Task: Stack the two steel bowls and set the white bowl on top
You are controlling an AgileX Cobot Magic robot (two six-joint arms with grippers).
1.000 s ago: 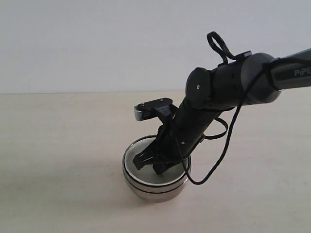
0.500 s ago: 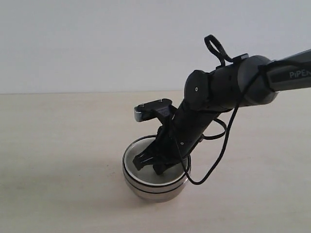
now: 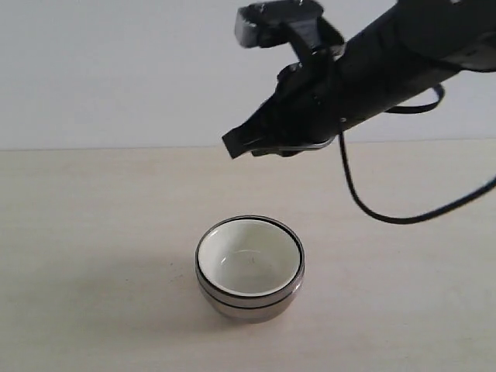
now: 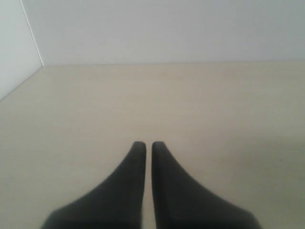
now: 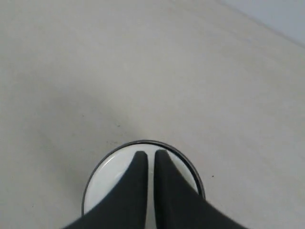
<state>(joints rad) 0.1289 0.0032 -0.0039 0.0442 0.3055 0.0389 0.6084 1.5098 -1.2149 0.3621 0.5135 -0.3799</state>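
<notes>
The two steel bowls [image 3: 249, 300] sit nested on the table, showing as two shiny bands with a dark seam. The white bowl [image 3: 248, 262] rests inside them, its rim just within the steel rim. My right gripper [image 3: 237, 146] hangs well above the stack and a little behind it, shut and holding nothing. In the right wrist view its fingertips [image 5: 150, 153] show over the white bowl [image 5: 107, 182], and the steel rim [image 5: 189, 165] rings it. My left gripper [image 4: 145, 144] is shut over bare table; the exterior view does not show it.
The tabletop [image 3: 93, 232] is pale wood with a light wall [image 3: 116, 70] behind it. A black cable [image 3: 387, 217] loops down from the right arm. In the left wrist view a wall corner [image 4: 33, 43] meets the table.
My right gripper has lifted out of the white bowl and risen high above the stack. The white bowl stays nested in the steel bowls, which have not moved.
</notes>
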